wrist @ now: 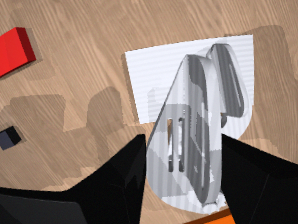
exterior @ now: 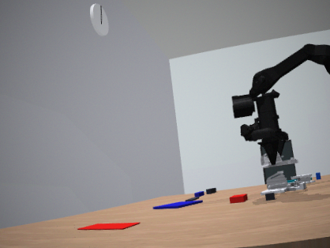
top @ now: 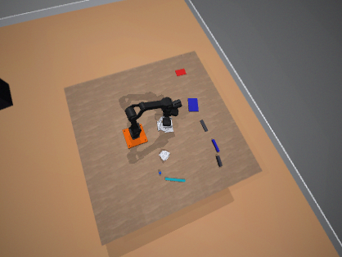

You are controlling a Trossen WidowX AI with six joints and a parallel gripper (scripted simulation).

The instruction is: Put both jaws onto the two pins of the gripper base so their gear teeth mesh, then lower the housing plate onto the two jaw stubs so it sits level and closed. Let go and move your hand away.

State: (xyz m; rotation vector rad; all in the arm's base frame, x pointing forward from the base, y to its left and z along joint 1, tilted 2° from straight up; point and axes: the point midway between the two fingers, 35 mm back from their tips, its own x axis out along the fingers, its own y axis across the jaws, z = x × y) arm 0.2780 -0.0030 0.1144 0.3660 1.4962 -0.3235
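My gripper point(exterior: 273, 162) point(wrist: 176, 139) is shut on a whitish jaw with a tall fin and a rounded, slotted foot. The held jaw point(exterior: 291, 161) point(wrist: 197, 100) is upright, above the white gripper base point(top: 160, 128) point(wrist: 147, 65); the exterior view shows a gap beneath it. A second finned jaw point(exterior: 276, 182) point(wrist: 231, 82) stands on the base, to the right of the held one in the wrist view. The pins and gear teeth are not clear. A loose white part point(top: 164, 155), probably the housing plate, lies on the table away from the base.
The red block point(exterior: 238, 198) point(wrist: 15, 50) and dark cube point(exterior: 270, 197) point(wrist: 9, 138) lie near the base. Farther off are the blue sheet point(top: 193, 105) point(exterior: 175, 205), red sheet point(top: 181, 72) point(exterior: 108, 227), teal bar point(top: 175, 179), small blue block point(top: 159, 173) point(exterior: 318, 176) and dark bars.
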